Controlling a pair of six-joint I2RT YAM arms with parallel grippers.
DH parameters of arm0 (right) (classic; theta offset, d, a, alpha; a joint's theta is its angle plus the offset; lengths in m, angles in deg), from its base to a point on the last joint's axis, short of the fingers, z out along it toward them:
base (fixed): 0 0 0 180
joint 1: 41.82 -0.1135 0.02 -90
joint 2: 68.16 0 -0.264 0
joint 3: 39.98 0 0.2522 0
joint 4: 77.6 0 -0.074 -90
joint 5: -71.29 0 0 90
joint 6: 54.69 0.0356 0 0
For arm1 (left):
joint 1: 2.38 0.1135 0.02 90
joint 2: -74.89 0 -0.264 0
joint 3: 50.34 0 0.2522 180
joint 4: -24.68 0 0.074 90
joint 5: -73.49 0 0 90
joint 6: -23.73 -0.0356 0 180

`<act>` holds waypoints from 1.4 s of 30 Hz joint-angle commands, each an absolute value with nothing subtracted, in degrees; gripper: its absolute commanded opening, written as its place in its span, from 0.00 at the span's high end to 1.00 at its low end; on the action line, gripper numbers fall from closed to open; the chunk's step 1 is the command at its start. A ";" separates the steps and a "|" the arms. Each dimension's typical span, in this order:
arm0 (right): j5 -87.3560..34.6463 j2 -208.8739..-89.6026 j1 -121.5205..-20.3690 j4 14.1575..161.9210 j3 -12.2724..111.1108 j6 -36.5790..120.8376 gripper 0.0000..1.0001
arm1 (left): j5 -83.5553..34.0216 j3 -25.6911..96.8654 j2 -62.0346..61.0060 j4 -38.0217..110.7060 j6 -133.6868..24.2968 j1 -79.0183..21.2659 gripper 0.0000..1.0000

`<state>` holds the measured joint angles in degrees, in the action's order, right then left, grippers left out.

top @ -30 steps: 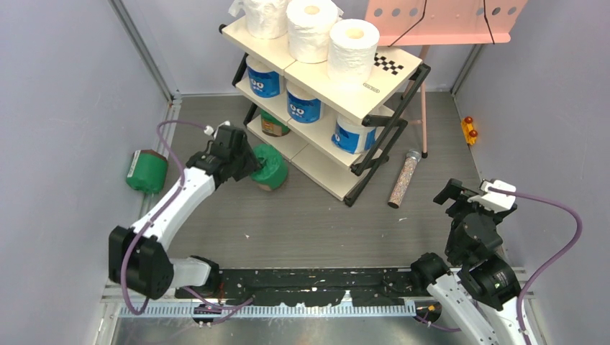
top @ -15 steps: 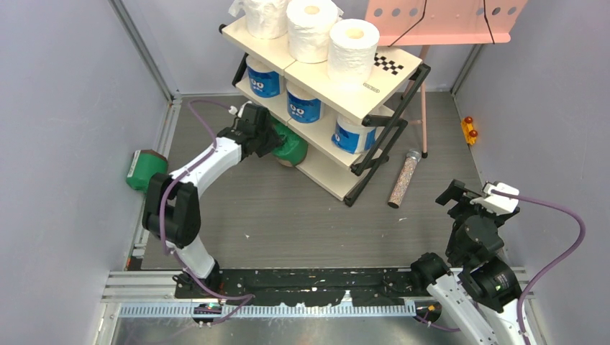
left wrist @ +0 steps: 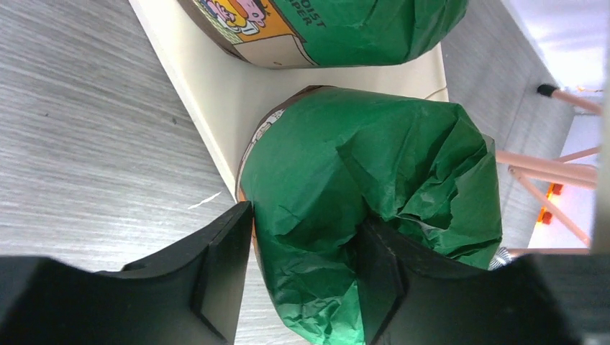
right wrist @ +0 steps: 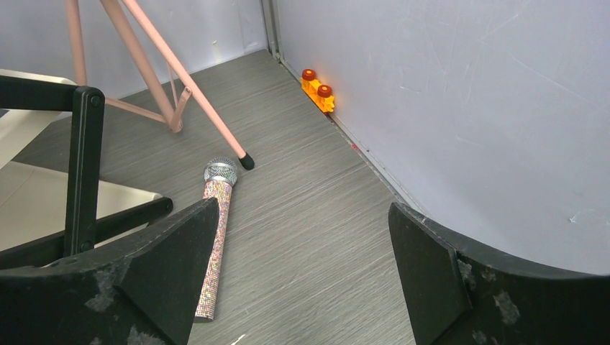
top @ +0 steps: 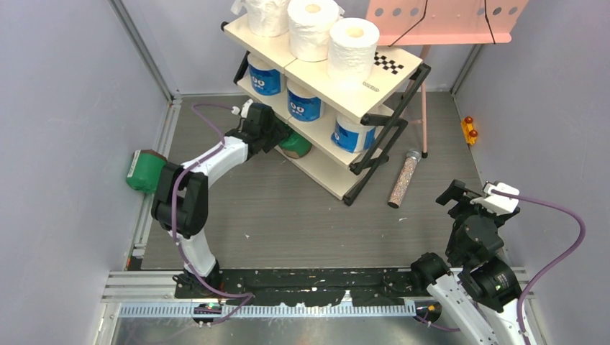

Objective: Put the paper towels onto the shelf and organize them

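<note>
The shelf (top: 392,77) stands at the back with three white rolls (top: 352,44) on its top board and three blue-wrapped rolls (top: 305,102) on the middle one. My left gripper (top: 277,138) is letting go of a green-wrapped roll (top: 296,146) on the bottom board (left wrist: 216,93), next to another green roll (left wrist: 338,29) standing there. In the left wrist view the fingers (left wrist: 223,266) are parting at the crumpled green wrap (left wrist: 360,201). A third green roll (top: 147,171) lies on the floor by the left wall. My right gripper (right wrist: 302,280) is open and empty over bare floor.
A thin speckled tube (top: 403,178) lies on the floor right of the shelf, also in the right wrist view (right wrist: 214,237). The pink music stand (top: 446,18) stands behind the shelf with its legs (right wrist: 173,79) on the floor. A small orange toy (top: 470,129) sits by the right wall.
My left arm has carried the green roll from the floor in front of the shelf back to the bottom board. The right arm has barely moved.
</note>
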<state>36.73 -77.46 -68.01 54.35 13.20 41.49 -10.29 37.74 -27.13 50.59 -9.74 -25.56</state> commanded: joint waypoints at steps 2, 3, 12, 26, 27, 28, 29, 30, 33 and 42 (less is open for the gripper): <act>37.55 -78.56 -68.28 56.15 13.29 41.82 0.05 | -11.73 39.80 -29.34 40.13 -9.76 -26.66 0.43; 37.49 -78.56 -68.27 56.13 13.27 41.77 0.05 | -11.76 39.69 -29.30 39.74 -9.88 -26.82 0.42; 37.19 -78.31 -68.27 56.12 13.25 41.73 0.05 | -11.09 36.13 -26.04 36.44 -10.03 -27.25 0.35; 36.21 -77.66 -68.27 56.14 13.11 41.56 0.05 | -8.61 27.58 -17.84 33.72 -9.42 -26.60 0.22; 36.21 -77.59 -68.27 56.12 13.10 41.56 0.05 | -8.52 27.04 -17.27 33.62 -9.33 -26.55 0.22; 36.08 -77.57 -68.27 56.12 13.04 41.56 0.05 | -8.51 26.46 -16.77 33.61 -9.26 -26.43 0.22; 36.06 -77.56 -68.27 56.12 13.00 41.56 0.05 | -8.46 25.92 -16.11 33.61 -9.24 -26.27 0.22; 36.00 -77.61 -68.27 56.12 12.99 41.56 0.05 | -8.50 25.29 -15.46 33.73 -9.23 -26.09 0.23; 35.96 -77.56 -68.27 56.14 13.00 41.55 0.05 | -8.42 23.30 -13.02 34.87 -9.44 -24.79 0.24; 35.71 -77.77 -68.27 56.13 13.02 41.47 0.05 | -0.16 22.12 -3.07 56.21 -19.57 -16.53 0.21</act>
<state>36.00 -77.57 -68.01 54.35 13.07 41.47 -7.58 22.07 -8.90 45.25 -13.00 -20.33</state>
